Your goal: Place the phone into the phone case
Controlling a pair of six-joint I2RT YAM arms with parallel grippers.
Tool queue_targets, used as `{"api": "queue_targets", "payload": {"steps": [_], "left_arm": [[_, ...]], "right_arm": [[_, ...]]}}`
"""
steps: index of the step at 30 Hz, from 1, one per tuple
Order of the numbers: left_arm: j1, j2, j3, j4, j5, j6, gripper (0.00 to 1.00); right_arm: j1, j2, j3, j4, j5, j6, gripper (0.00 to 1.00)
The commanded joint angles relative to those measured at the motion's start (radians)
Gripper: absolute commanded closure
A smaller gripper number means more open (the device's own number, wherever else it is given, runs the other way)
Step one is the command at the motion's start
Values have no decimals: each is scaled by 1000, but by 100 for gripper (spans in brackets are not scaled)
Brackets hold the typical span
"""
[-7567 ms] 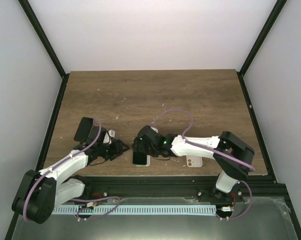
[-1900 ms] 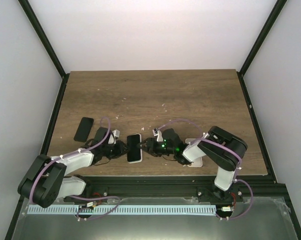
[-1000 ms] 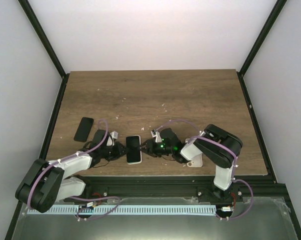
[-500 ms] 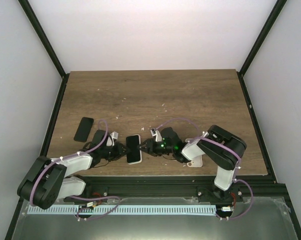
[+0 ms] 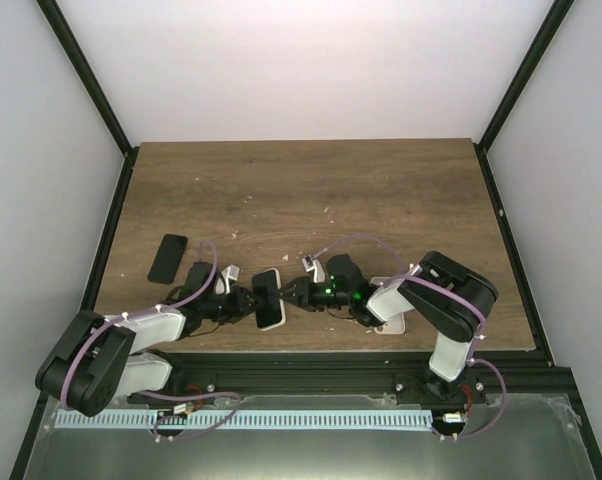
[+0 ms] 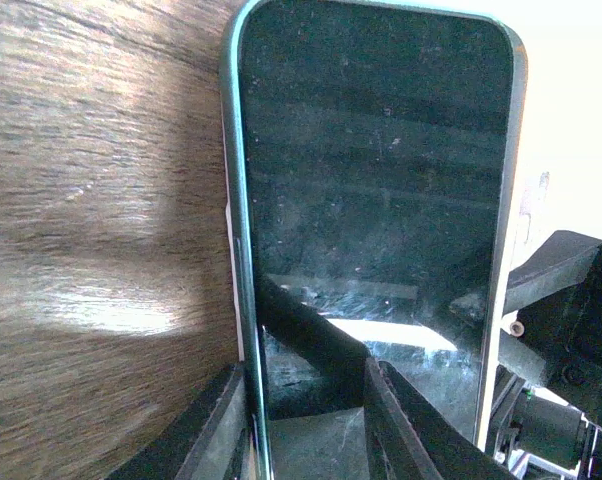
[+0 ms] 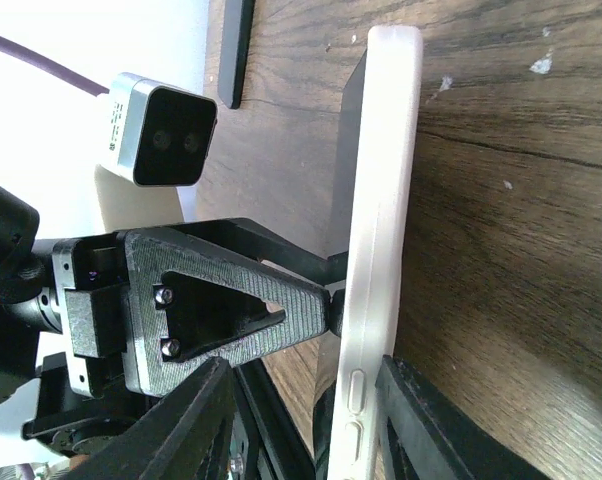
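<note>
The all-black phone [image 5: 167,258] lies flat at the table's left, apart from both grippers. Between the grippers is a cream case slab [image 5: 268,298] with a dark glossy face [image 6: 381,180], tipped up off the wood and seen edge-on in the right wrist view [image 7: 381,150]. My left gripper [image 5: 244,303] is at its left side. One finger rests on the dark face and the other sits just past the slab's long edge [image 6: 306,420]. My right gripper [image 5: 297,294] straddles the opposite edge [image 7: 303,400]. One jaw touches the cream back and a gap shows on the other side.
A second cream slab [image 5: 388,322] with a camera cut-out lies under my right forearm near the front edge. The black frame rail [image 5: 331,355] runs in front of both grippers. Bare wood [image 5: 311,190] stretches across the far half of the table.
The cream slab has turned slightly between the grippers and now sits askew and tipped. Both grippers stay at its edges. The black phone has not moved.
</note>
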Motion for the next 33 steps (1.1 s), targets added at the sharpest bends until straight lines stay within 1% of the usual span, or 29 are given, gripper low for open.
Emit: {"api": "queue_targets", "payload": {"steps": [1, 3, 10, 15, 19, 22, 25, 29, 31, 33], "left_arm": [[-66, 7, 28, 9, 181, 39, 68], [-67, 17, 26, 28, 188, 36, 69], [-71, 31, 29, 53, 206, 42, 76], [-76, 20, 47, 18, 205, 64, 75], [-76, 3, 50, 11, 209, 63, 74], [-77, -12, 63, -38, 192, 80, 72], [-77, -18, 71, -83, 163, 95, 72], [-78, -14, 73, -93, 150, 92, 73], [-77, -19, 78, -105, 142, 89, 73], [-75, -40, 86, -121, 134, 85, 69]], "right_arm": [[41, -39, 50, -37, -74, -53, 59], [41, -39, 70, -111, -56, -79, 60], [41, -3, 101, -149, -103, -123, 65], [41, 19, 91, -94, -142, -122, 72], [40, 16, 79, -48, -156, -134, 72], [35, 12, 60, -6, -162, -119, 73], [34, 1, 61, -56, -135, -121, 74], [26, -26, 42, -122, -72, -121, 76], [20, -37, 31, -141, -54, -123, 79], [14, -46, 14, -127, -53, -112, 83]]}}
